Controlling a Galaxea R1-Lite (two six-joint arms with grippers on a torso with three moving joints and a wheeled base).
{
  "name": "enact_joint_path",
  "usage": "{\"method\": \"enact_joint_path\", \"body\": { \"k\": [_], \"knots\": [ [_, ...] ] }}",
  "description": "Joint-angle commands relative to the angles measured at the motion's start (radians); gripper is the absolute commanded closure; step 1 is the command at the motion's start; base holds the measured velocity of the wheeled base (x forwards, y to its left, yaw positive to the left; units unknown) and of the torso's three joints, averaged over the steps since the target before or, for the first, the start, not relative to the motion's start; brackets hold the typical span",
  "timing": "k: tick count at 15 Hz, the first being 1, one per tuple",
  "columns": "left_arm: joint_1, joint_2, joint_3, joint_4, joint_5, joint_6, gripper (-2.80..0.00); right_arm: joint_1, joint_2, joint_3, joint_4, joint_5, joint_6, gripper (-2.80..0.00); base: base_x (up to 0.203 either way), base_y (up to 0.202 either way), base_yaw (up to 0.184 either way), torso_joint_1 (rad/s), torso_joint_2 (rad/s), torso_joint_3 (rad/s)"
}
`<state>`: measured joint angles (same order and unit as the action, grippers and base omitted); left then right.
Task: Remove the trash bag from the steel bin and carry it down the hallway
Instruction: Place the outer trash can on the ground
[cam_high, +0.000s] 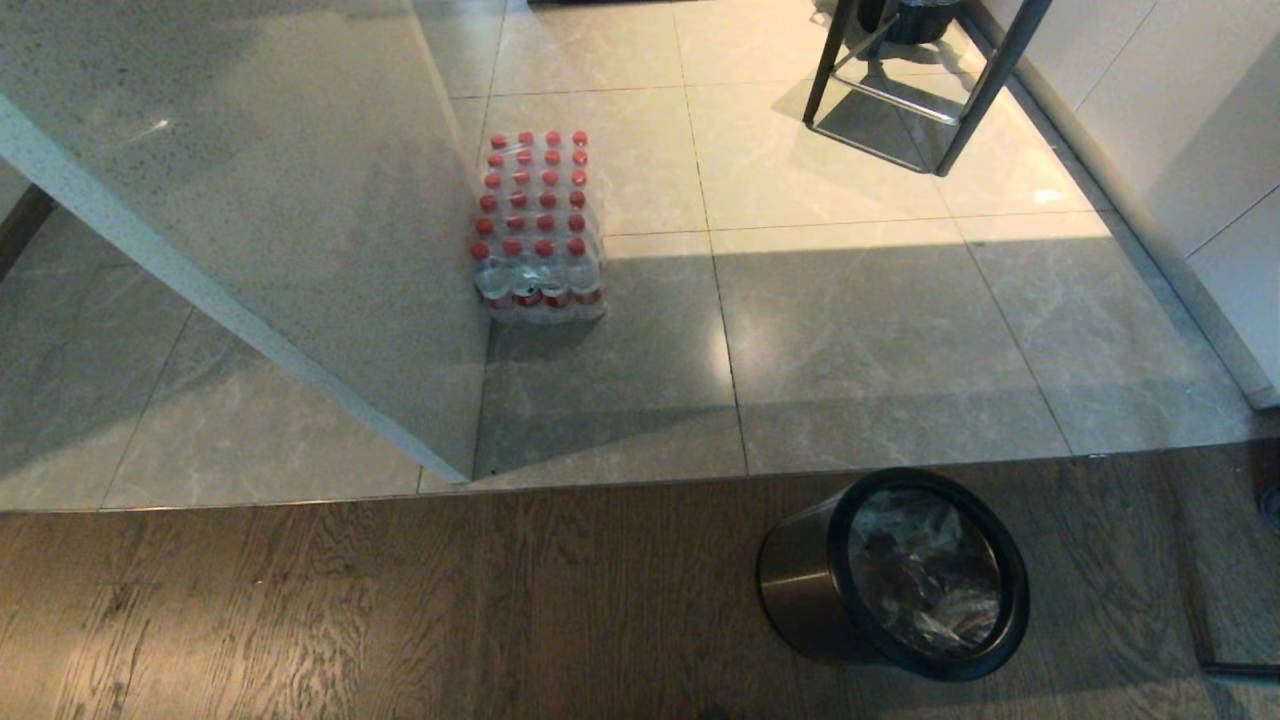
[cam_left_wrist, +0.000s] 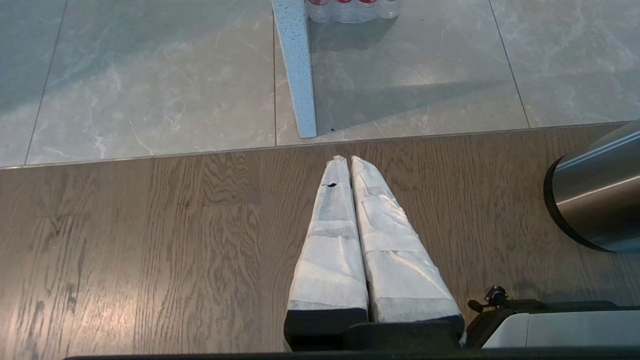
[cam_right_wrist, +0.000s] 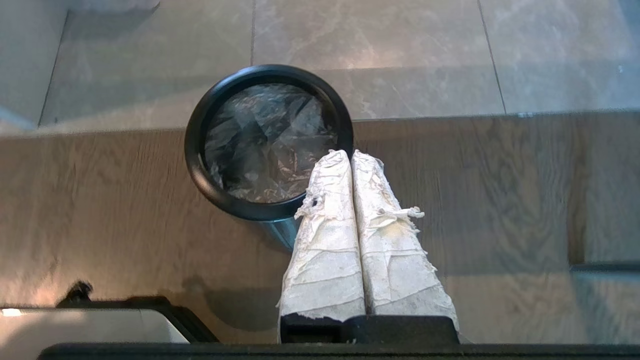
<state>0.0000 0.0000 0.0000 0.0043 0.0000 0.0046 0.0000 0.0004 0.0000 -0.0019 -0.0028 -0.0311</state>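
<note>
Trash bag (cam_high: 925, 575) still inside steel bin (cam_high: 800, 585) on wood floor (cam_high: 400, 610); left tool (cam_left_wrist: 348, 159) and right tool (cam_right_wrist: 348, 154) both pressed together, empty.

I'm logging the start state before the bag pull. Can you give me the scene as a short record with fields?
bin: steel bin upright on wood floor, near the tile edge
bag: trash bag inside the bin, untouched
left gripper: fingers shut, empty, above wood floor
right gripper: fingers shut, empty, back from the bin
other: bottle pack on tile beside a counter panel
</note>
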Motion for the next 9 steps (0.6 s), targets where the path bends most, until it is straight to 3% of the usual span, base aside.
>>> {"method": "enact_joint_path", "body": {
  "k": [1,4,6,9],
  "knots": [
    [0.000,0.000,0.000,0.000,0.000,0.000,0.00,0.000,0.012,-0.007,0.017,0.005,-0.037,0.00,0.000,0.000,0.000,0.000,0.00,0.000],
    [0.000,0.000,0.000,0.000,0.000,0.000,0.00,0.000,0.007,-0.051,0.020,0.015,-0.037,0.00,0.000,0.000,0.000,0.000,0.00,0.000],
    [0.000,0.000,0.000,0.000,0.000,0.000,0.00,0.000,0.105,-0.193,0.072,0.051,-0.021,0.00,0.000,0.000,0.000,0.000,0.00,0.000],
    [0.000,0.000,0.000,0.000,0.000,0.000,0.00,0.000,0.480,-0.526,0.207,0.134,0.005,0.00,0.000,0.000,0.000,0.000,0.00,0.000]
  ]
}}
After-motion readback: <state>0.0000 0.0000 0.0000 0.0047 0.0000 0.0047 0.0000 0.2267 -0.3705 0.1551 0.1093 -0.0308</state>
